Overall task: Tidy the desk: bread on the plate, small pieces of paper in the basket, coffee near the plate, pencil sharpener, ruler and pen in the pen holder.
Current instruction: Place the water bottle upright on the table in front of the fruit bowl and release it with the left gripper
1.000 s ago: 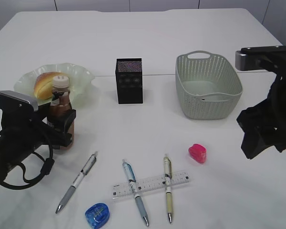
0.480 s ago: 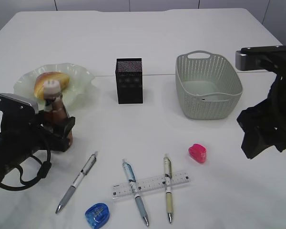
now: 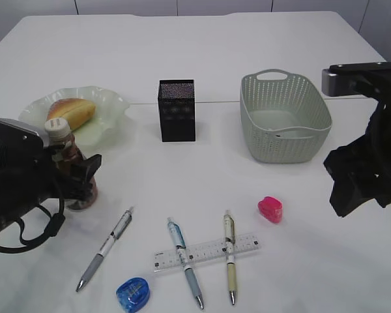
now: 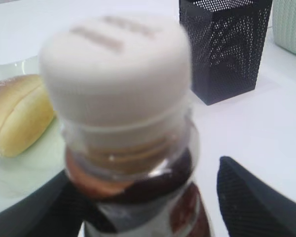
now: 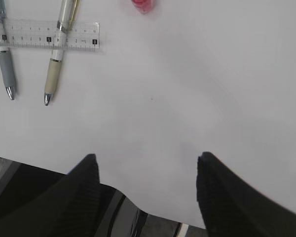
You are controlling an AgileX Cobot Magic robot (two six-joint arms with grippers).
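Your exterior camera looks down at a slant across the white table (image 3: 208, 59) from its near edge. Your left wrist camera sits very close behind the brown coffee bottle with a white cap (image 4: 123, 128), facing the black mesh pen holder (image 4: 224, 47), also in the exterior view. Your right wrist camera looks down at the clear plastic ruler (image 5: 44, 35), likewise shared.

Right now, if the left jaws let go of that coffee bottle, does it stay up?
Probably: the coffee bottle leans in the open left gripper, but its wide bottom rests on the table. Looks mostly full, so fairly heavy. Round body, so once tipped it may roll toward the plate.
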